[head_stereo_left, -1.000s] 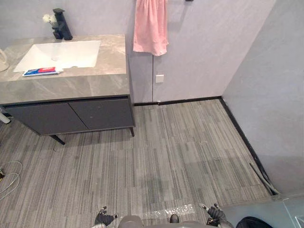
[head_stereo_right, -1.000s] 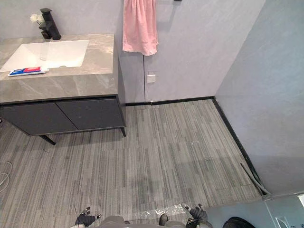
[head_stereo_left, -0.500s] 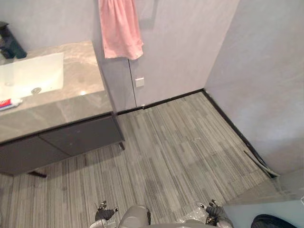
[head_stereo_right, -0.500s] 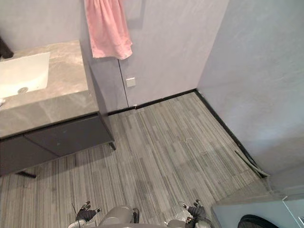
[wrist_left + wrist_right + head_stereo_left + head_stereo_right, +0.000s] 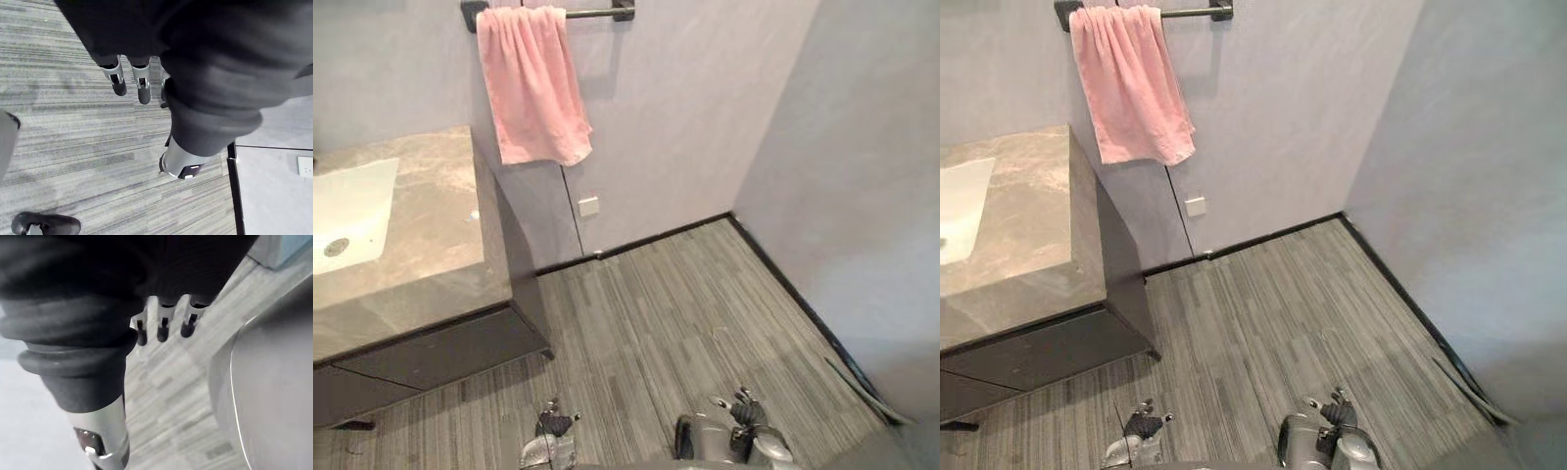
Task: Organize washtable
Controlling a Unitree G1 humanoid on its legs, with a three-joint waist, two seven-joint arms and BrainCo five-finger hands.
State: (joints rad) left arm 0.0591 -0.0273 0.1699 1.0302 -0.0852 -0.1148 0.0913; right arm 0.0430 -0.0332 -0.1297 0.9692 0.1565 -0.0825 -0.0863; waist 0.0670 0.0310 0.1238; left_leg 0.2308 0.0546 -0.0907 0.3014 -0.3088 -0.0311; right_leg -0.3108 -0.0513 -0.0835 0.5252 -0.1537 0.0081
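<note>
The washtable (image 5: 421,264) stands at the left, with a grey marble top over dark cabinet doors (image 5: 431,348). Part of its white sink (image 5: 347,211) shows at the edge of the left eye view. A pink towel (image 5: 530,88) hangs from a black rail (image 5: 592,13) on the wall beside it. My left hand (image 5: 553,426) hangs low over the floor, far from the washtable, its fingers (image 5: 117,81) straight and empty. My right hand (image 5: 744,409) hangs low on the other side, its fingers (image 5: 164,328) also straight with nothing in them.
Grey striped flooring (image 5: 675,304) lies between me and the walls. A white wall socket (image 5: 588,206) sits below the towel. A black baseboard (image 5: 646,237) runs along the back wall and the right wall (image 5: 862,166). A thin hose (image 5: 862,384) lies by the right wall.
The camera has swung right and up: the washtable has slid to the views' left edge, and the faucet and toothpaste tube have left the views. Both hands still hang low.
</note>
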